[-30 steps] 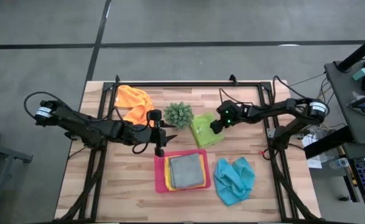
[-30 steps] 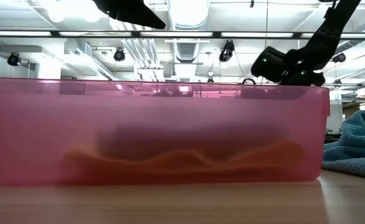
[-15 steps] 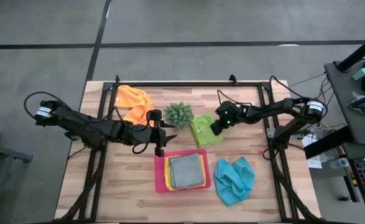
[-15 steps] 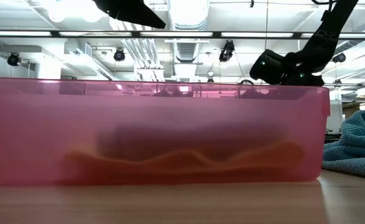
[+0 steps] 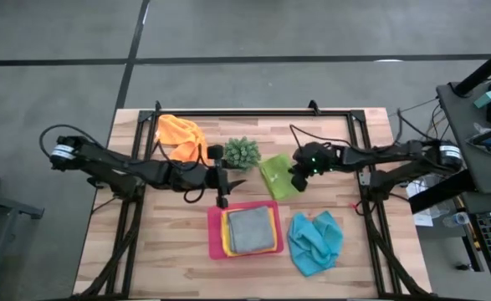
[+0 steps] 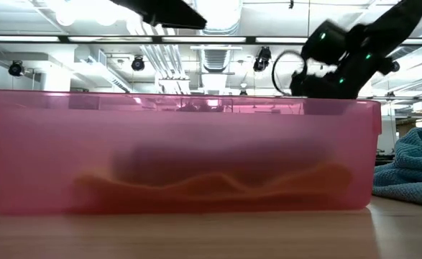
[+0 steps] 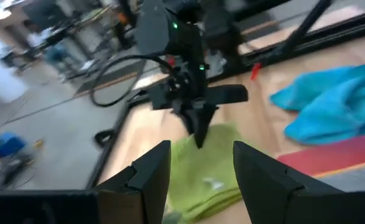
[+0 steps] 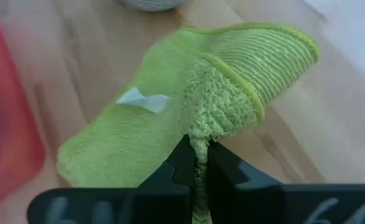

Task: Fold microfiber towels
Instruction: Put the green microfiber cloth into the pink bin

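Observation:
The lime green towel (image 5: pixel 276 176) lies folded at the table's middle right, right of the spiky plant (image 5: pixel 242 152) and beyond the pink tray's far right corner. My right gripper (image 5: pixel 296 181) is shut on its right side, which also shows in the right wrist view (image 8: pixel 198 163). My left gripper (image 5: pixel 222 189) hovers open just left of the lime towel and above the tray's far edge, its fingers apart in the left wrist view (image 7: pixel 201 171). A grey towel (image 5: pixel 251 228) lies in the tray on a yellow one (image 5: pixel 225 242). The orange towel (image 5: pixel 182 137) and light blue towel (image 5: pixel 315 241) lie crumpled on the table. My right gripper pinches a bunched piece of the lime towel's right edge (image 8: pixel 199 135) between its two fingers (image 8: pixel 183 163). The fingers slant down from the table's right side. The pinched part is drawn up into a small peak, while the towel's left part (image 8: pixel 114 140) lies on the table.
The pink tray (image 6: pixel 182 155) fills the low view, with the light blue towel (image 6: pixel 412 169) to its right. The plant stands just left of the lime towel. A dark frame rail (image 5: pixel 253 113) runs along the table's far edge. Bare wood shows at the near left (image 5: pixel 157 251).
My right gripper has risen, rolled and drawn a little toward the table's right edge. The lime towel's right side has come up with it and the towel looks narrower than before; its left part has stayed on the table.

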`<action>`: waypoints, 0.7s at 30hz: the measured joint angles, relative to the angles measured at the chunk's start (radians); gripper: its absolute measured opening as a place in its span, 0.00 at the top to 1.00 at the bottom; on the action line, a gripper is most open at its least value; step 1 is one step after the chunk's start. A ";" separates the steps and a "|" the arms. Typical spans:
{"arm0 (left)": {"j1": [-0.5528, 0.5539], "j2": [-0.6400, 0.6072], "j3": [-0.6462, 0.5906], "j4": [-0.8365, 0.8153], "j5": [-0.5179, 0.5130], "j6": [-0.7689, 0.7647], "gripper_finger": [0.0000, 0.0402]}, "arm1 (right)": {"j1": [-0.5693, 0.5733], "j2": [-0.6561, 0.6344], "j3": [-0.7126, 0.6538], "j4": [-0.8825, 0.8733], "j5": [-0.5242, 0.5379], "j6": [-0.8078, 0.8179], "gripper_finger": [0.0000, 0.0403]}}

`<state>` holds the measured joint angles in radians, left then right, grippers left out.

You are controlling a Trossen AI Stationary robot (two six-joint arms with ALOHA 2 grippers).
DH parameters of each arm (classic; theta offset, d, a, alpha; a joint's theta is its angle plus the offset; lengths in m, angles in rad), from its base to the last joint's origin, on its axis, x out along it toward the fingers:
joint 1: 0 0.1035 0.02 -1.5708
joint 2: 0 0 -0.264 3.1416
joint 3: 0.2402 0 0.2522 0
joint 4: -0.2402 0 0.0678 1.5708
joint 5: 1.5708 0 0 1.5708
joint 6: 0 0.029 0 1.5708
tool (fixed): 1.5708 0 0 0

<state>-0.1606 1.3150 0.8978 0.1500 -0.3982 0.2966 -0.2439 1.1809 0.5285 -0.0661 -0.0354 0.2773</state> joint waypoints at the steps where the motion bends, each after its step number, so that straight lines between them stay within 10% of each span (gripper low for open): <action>1: 0.014 0.013 -0.001 0.013 0.040 0.001 0.60 | 0.022 -0.019 0.000 -0.014 0.023 -0.017 0.97; 21: 0.184 0.294 0.086 0.199 0.166 -0.055 0.19 | 0.229 -0.216 0.135 -0.215 0.204 -0.226 0.97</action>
<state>0.0239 1.6088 0.9842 0.3493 -0.2323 0.2411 -0.0147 0.9653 0.6631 -0.2807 0.1686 0.0510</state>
